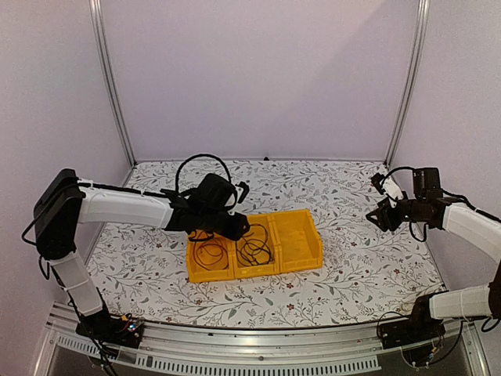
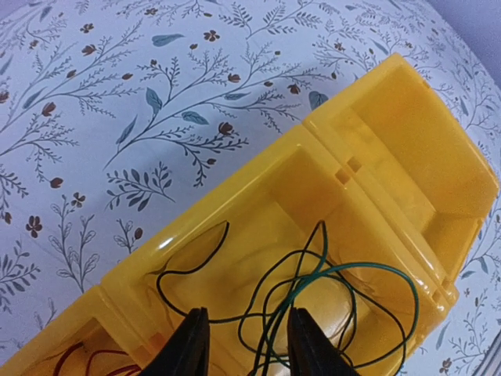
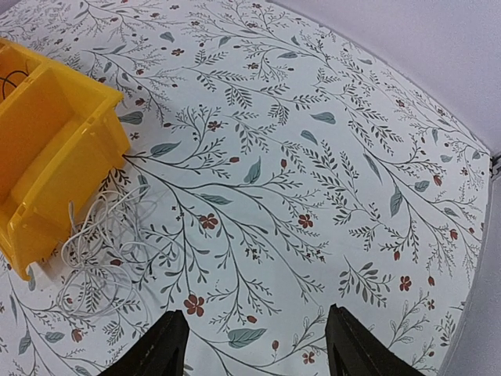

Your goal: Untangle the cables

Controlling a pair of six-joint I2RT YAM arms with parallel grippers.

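The yellow bin [image 1: 305, 243] sits mid-frame in the top view on the floral table [image 1: 352, 266], its long axis running left to right and rising a little toward the right.

The left gripper [image 2: 246, 345] hangs over the middle compartment, its fingers [image 2: 188, 348] a modest gap apart. Strands pass through that gap, but nothing is pinched. There the green cable [image 2: 376, 270] and black cable [image 2: 182, 271] lie tangled on the floor of the compartment. In the left wrist view the green loop stretches from the fingers toward the lower right of the frame, and the black one curls to the left. A red cable [image 2: 102, 354] shows at the lower left, in the neighbouring compartment.

The white cable [image 3: 102, 251] lies outside the bin as a loose heap on the table at the left edge of the right wrist view — just beside the bin's end corner, longest from top to bottom of the frame.

The right gripper [image 3: 254, 345] is well off to the right, with its fingers wide and holding nothing.
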